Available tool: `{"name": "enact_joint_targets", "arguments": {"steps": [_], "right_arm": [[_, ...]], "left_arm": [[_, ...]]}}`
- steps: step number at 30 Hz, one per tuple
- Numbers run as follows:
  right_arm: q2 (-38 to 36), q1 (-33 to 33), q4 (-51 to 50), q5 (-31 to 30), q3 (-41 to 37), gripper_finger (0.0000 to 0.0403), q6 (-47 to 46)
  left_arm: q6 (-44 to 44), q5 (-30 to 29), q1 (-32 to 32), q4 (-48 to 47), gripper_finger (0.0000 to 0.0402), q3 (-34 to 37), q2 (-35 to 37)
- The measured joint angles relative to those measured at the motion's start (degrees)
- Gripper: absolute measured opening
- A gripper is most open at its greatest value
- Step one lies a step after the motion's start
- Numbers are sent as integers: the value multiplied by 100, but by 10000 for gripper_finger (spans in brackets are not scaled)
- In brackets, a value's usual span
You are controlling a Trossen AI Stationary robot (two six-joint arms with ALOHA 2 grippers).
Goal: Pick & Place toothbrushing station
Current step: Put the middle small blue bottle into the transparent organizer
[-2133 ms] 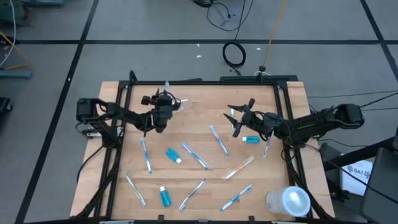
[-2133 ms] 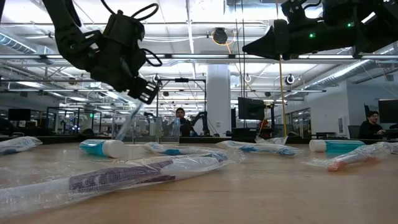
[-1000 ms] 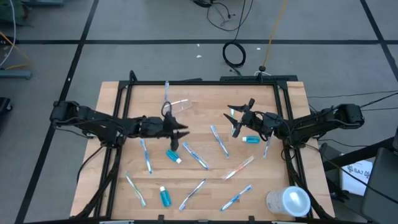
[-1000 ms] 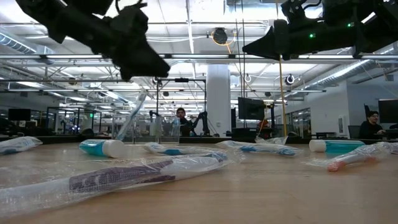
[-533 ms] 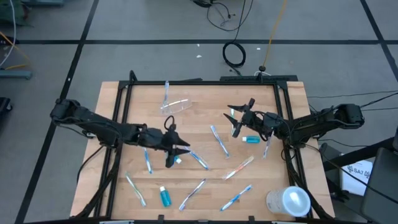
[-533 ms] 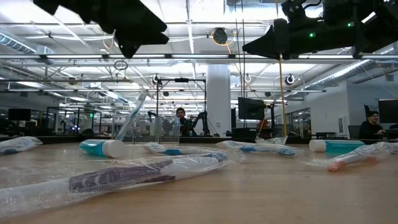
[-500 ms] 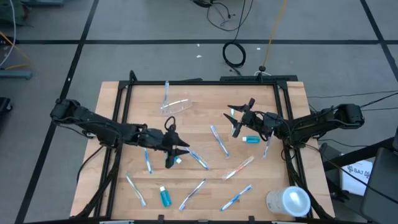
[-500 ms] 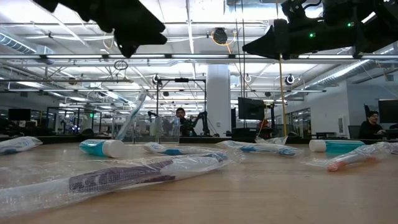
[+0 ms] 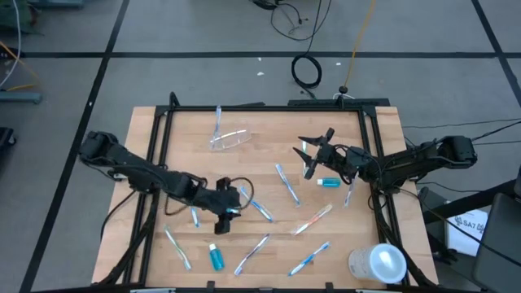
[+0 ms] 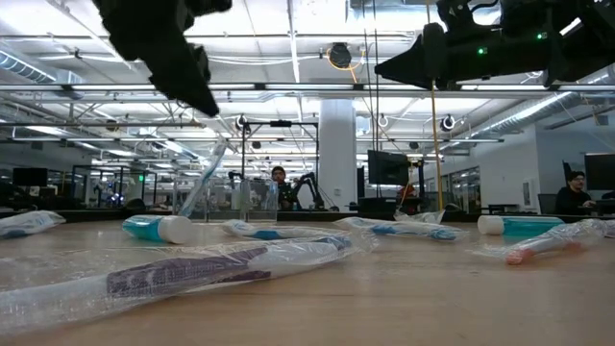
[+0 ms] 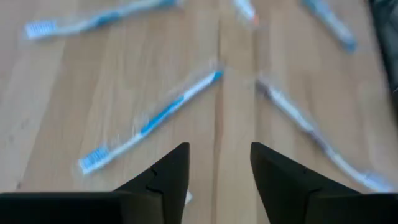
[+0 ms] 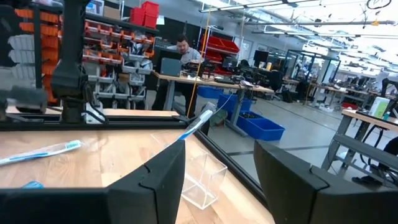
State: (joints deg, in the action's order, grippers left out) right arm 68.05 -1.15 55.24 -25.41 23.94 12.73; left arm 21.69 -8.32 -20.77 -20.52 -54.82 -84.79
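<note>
The pale wooden table point(image 9: 163, 142), framed by black rails, carries everything here. At its near right corner, well apart from the rest, lies a large whitish translucent cylinder point(image 9: 378, 263). The left gripper point(image 9: 228, 207) hangs over the table's middle-left, fingers spread with a clear gap and nothing between them, just above a short teal toothpaste tube with a white cap point(image 9: 228, 205). The right gripper point(image 9: 313, 155) hangs toward the table's right side, fingers likewise parted and empty, near a second teal tube point(image 9: 329, 182). A small clear plastic holder stands upright near the table's far edge, a wrapped toothbrush point(image 9: 218, 120) leaning in it. Thin blue-and-white toothbrushes point(image 9: 286, 183) lie scattered across the table's middle and near half, and a third teal tube point(image 9: 216, 256) sits near the table's front edge.
</note>
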Motion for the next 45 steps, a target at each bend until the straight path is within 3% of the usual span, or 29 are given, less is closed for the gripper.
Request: {"name": "enact_joint_targets", "arguments": {"steps": [5,13,19,29,45], "right_arm": [[0,0,86,0,0,183,8],[0,0,242,1,0,183,16],[0,0,236,2,0,183,16],[0,0,236,2,0,183,18],[0,0,234,2,2,183,42]], "left_arm": [[-421,304,8,-955,207,-620,-679],[-1590,387,51,-2702,203,-1906,-2029],[-1818,428,164,-3055,209,-2282,-2606],[-1853,505,481,-3547,209,-2287,-2660],[-2305,680,476,-3125,209,-2107,-2660]]}}
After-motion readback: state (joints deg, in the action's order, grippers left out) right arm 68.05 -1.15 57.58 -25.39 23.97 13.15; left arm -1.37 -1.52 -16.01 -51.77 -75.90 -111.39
